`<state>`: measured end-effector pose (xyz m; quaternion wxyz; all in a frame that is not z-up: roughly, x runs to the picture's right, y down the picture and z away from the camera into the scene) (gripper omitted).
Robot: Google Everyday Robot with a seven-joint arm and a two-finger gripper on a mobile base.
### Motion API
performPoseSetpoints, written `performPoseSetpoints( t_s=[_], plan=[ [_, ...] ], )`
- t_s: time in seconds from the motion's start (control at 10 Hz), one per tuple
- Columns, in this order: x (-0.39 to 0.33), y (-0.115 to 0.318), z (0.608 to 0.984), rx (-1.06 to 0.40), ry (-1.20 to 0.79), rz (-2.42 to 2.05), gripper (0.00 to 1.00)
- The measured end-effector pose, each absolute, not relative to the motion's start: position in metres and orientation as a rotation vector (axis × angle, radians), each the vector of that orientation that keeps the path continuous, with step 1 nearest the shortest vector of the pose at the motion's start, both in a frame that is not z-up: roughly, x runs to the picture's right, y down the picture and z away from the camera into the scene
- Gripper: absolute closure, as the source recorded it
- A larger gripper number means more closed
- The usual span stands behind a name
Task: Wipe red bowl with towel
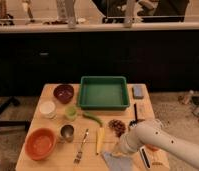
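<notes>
The red bowl (41, 144) is wide, orange-red with a paler inside, and sits at the table's front left corner. The towel (114, 163), a pale blue-grey creased cloth, lies at the front edge right of the middle. My white arm comes in from the lower right. My gripper (120, 149) is at the arm's end, down at the towel's upper edge. It is far to the right of the red bowl. The arm's end hides the spot where the gripper meets the towel.
A green tray (104, 93) stands at the back middle, with a small blue-grey block (138, 91) to its right. A maroon bowl (63, 93), white bowl (47, 108) and green cup (70, 112) stand farther back than the red bowl; a metal cup (67, 132), fork (81, 146) and yellow item (99, 140) lie between bowl and towel.
</notes>
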<state>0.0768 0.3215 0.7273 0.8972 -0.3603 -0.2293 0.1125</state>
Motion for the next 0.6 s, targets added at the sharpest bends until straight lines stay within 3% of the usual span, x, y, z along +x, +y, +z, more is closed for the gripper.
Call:
performPoseSetpoints(
  t_s=[0.6],
  plan=[
    [0.020,0.322,0.698,-0.726,-0.518,0.095,1.00]
  ],
)
